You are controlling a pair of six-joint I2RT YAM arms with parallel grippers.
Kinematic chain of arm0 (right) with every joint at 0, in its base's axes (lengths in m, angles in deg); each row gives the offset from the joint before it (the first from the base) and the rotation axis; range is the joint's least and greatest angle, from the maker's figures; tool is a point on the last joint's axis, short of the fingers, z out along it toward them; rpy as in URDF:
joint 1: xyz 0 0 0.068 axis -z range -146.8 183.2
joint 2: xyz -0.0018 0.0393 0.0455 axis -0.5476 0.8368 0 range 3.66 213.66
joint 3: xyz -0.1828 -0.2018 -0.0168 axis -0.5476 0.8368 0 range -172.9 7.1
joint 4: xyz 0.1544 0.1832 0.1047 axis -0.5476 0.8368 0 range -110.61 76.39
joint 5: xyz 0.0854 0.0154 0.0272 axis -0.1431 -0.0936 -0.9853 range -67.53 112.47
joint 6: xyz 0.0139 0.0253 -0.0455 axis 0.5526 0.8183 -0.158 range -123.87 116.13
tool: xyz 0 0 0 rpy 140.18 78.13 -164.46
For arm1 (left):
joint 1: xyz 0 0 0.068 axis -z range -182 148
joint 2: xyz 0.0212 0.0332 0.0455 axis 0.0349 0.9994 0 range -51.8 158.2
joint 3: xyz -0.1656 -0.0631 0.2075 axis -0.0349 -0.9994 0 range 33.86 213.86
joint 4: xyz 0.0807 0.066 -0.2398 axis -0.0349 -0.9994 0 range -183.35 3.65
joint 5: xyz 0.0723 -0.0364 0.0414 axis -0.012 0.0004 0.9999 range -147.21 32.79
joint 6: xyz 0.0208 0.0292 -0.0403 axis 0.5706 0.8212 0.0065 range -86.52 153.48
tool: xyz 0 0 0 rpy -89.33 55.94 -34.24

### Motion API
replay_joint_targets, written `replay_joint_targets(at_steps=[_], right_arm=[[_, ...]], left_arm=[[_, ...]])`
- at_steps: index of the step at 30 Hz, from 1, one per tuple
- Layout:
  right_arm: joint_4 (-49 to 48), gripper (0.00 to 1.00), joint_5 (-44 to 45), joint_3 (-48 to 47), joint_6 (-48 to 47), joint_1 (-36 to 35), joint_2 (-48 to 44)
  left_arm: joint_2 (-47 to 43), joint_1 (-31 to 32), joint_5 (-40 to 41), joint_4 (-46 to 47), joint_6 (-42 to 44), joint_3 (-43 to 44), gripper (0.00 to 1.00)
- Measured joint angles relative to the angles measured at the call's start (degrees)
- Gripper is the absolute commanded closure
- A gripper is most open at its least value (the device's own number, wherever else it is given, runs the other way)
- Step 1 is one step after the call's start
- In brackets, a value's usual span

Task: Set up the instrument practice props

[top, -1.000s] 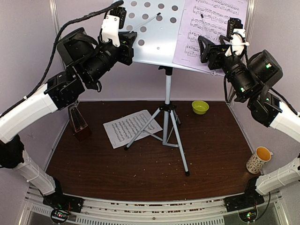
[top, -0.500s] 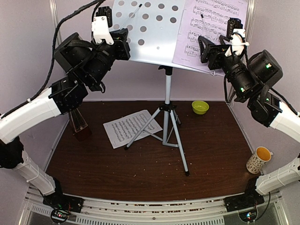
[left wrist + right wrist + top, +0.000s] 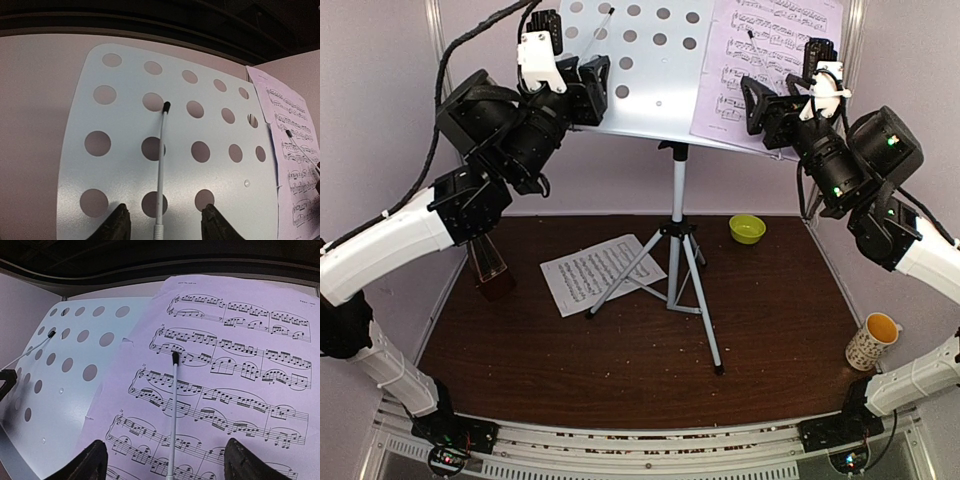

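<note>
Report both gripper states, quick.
Left gripper: open, holding nothing.
Right gripper: open, holding nothing.

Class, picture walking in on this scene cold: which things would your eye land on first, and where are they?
The white perforated music stand rises on its tripod from the middle of the brown table, a lavender sheet on its right half. Both arms reach up to it, left gripper and right gripper open before its face. A white sheet lies flat by the tripod legs.
</note>
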Motion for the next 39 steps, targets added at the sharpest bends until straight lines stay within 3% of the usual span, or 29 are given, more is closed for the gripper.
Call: replay_joint_targets(at_steps=[8,10,15,22,31,39], right_arm=[[0.1,0.11,-1.6,0.0,0.0,0.0,0.0],[0.2,0.07,-2.4,0.0,0.1,0.0,0.0],[0.3,0.00,-4.1,0.0,0.0,-0.1,0.0],[0.7,0.00,-6.6,0.0,0.0,-0.3,-1.2],[6.0,0.00,-14.7,0.5,1.4,-1.6,-8.8],[15.2,0.04,-21.0,4.0,2.7,-6.4,-11.1]], left_arm=[[-2.0,0.9,-6.1,-0.8,4.2,-1.1,0.10],[-4.0,1.1,-7.5,-1.2,5.2,-2.9,0.07],[-10.0,0.9,-9.4,-2.8,6.2,-7.9,0.06],[-19.9,-1.9,-9.7,-4.2,3.6,-15.8,0.06],[-29.3,-14.5,-10.8,-10.7,-10.7,-25.6,0.07],[-29.2,-26.3,-17.5,-19.7,-23.9,-33.1,0.07]])
